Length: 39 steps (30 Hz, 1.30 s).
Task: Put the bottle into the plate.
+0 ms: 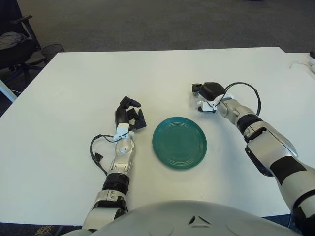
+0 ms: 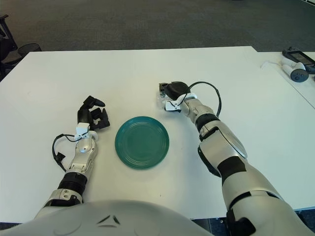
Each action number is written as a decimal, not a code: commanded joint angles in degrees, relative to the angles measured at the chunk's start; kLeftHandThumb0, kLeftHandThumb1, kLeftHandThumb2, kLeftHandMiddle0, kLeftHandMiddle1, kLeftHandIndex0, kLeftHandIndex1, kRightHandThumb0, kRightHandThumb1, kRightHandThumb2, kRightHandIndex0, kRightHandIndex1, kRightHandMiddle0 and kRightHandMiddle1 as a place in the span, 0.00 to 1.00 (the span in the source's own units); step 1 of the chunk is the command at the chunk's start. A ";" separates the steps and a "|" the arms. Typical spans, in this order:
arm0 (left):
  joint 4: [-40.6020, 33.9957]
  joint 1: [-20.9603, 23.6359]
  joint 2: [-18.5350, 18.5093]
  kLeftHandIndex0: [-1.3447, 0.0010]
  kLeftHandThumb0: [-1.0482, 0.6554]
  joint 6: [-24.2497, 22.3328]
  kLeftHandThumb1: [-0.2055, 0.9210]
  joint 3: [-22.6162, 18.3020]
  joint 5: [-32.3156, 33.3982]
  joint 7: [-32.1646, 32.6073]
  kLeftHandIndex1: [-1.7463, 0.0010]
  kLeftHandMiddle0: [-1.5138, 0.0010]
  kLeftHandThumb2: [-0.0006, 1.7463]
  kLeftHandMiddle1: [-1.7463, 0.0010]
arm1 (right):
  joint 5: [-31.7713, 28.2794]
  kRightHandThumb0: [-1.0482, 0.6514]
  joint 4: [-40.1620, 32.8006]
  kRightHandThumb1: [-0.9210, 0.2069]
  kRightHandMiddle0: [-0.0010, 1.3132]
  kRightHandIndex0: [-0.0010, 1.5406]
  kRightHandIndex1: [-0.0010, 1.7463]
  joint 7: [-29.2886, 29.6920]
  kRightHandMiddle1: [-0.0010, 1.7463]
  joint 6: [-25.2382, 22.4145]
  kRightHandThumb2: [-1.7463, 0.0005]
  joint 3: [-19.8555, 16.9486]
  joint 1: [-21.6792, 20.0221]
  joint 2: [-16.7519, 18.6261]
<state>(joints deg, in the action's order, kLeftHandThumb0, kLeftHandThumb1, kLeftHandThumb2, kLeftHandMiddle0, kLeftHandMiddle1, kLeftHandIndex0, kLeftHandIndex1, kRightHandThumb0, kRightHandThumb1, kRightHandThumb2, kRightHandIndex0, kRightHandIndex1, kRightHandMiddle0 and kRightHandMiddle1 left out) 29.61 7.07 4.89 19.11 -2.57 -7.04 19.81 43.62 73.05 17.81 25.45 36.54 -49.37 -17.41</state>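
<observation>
A dark green plate (image 1: 179, 142) lies bare on the white table (image 1: 74, 88), near its front middle. Just beyond the plate's far right rim is my right hand (image 1: 205, 93), its dark fingers curled down over a small pale bottle (image 2: 162, 100). Only a sliver of the bottle shows at the hand's left side; the rest is hidden under the fingers. The hand and bottle are low over the table, a short way outside the plate. My left hand (image 1: 129, 115) is just left of the plate, fingers curled and holding nothing.
A black cable (image 1: 96, 147) loops from my left wrist across the table. A dark chair (image 1: 15, 44) stands off the table's far left corner. Small white devices (image 2: 295, 69) lie on a neighbouring table at the far right.
</observation>
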 commanded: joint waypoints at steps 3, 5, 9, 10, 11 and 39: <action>2.59 -2.26 0.03 0.44 0.30 -1.27 0.32 -0.38 0.54 -0.40 0.00 0.18 0.87 0.00 | 0.22 0.62 1.15 0.83 0.49 0.58 0.91 -1.64 1.00 1.32 0.06 0.64 4.26 0.97; 2.59 -2.27 0.02 0.44 0.30 -1.22 0.32 -0.38 0.57 -0.52 0.00 0.18 0.87 0.00 | -0.02 0.62 1.02 0.83 0.49 0.58 0.92 -1.94 1.00 1.46 0.06 0.42 4.41 1.01; 2.68 -2.10 0.04 0.44 0.30 -1.38 0.32 -0.41 0.69 -0.76 0.00 0.18 0.87 0.00 | -0.23 0.62 0.58 0.81 0.48 0.56 0.94 -2.29 1.00 1.57 0.06 0.07 4.56 0.99; 2.68 -2.09 0.05 0.44 0.30 -1.43 0.32 -0.42 0.67 -0.77 0.00 0.18 0.87 0.00 | -0.24 0.62 0.46 0.81 0.47 0.56 0.95 -2.29 1.00 1.56 0.06 0.01 4.59 0.99; 2.71 -2.08 0.06 0.45 0.30 -1.46 0.32 -0.43 0.57 -0.65 0.00 0.18 0.87 0.00 | -0.27 0.62 0.33 0.80 0.47 0.56 0.95 -2.17 1.00 1.56 0.07 -0.07 4.63 0.98; 2.12 -2.62 0.05 0.47 0.31 -1.33 0.35 -0.77 0.84 -1.15 0.00 0.20 0.84 0.00 | -8.59 0.62 -35.04 0.77 0.45 0.53 0.98 -2.64 1.00 10.84 0.07 -14.79 3.34 -6.74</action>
<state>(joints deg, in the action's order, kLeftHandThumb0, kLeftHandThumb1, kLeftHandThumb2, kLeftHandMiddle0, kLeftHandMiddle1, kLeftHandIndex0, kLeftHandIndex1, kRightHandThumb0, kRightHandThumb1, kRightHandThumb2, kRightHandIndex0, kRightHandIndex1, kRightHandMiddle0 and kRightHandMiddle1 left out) 28.87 7.07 4.87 20.30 -2.81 -7.02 19.10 37.05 50.79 16.17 37.63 25.36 -47.96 -22.97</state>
